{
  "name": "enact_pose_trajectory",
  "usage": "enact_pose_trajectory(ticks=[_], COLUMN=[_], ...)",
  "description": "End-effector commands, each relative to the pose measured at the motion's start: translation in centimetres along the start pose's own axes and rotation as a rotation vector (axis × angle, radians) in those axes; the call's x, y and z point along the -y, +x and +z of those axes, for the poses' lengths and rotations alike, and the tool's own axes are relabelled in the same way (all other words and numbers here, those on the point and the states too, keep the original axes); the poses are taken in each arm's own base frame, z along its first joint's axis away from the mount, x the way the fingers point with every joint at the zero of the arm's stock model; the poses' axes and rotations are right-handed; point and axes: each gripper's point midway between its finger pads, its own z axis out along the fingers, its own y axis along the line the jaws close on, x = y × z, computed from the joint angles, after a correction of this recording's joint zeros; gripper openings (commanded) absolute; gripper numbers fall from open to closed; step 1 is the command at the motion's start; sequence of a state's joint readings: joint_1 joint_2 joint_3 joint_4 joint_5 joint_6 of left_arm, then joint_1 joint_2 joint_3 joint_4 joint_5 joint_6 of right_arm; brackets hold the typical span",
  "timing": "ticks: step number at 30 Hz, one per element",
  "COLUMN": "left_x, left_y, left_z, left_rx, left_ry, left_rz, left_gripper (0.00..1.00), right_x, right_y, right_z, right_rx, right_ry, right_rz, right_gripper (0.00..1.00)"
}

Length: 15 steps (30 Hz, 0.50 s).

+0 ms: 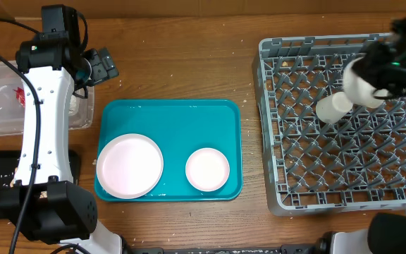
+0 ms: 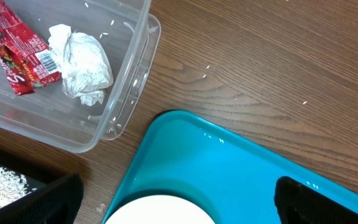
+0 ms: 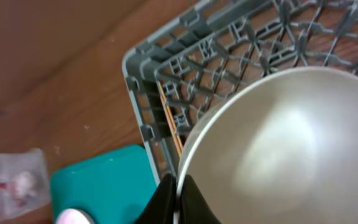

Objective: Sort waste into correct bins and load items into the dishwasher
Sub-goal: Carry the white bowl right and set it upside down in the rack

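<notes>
Below my right gripper (image 3: 178, 194), clamped on a bowl's (image 3: 278, 143) rim, sits the rack (image 3: 166, 68), while my left gripper (image 1: 103, 65) hangs spread wide above the tray's (image 2: 241, 174) corner.

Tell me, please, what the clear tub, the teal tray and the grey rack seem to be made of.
Clear tub: likely thin plastic, glossy; its walls are see-through with glints. Teal tray: probably hard plastic, shiny, with light reflections. Grey rack: seemingly moulded plastic, matte, an openwork grid of pegs.

Soft even light glints on the teal tray (image 2: 229, 168); the right-wrist view is blurred.
</notes>
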<state>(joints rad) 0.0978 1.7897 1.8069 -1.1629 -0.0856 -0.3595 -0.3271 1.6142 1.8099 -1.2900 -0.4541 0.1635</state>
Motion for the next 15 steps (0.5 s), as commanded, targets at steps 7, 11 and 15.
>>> enact_pose_trajectory(ticks=[7, 11, 15], left_x=[0.5, 0.5, 0.5], left_y=[-0.1, -0.1, -0.1], left_z=[-0.5, -0.5, -0.5], left_rx=[0.01, 0.01, 0.01], left_ry=[0.015, 0.015, 0.015], left_rz=[0.025, 0.025, 0.025], left_gripper=[1.0, 1.0, 1.0], right_x=[4.2, 5.6, 7.9], right_y=[0.0, 0.7, 1.7], right_z=[0.4, 1.2, 1.9], right_rx=[0.026, 0.046, 0.057], right_ry=[-0.391, -0.504, -0.54], right_rz=[0.096, 0.141, 0.227], right_gripper=[0.04, 0.04, 0.04])
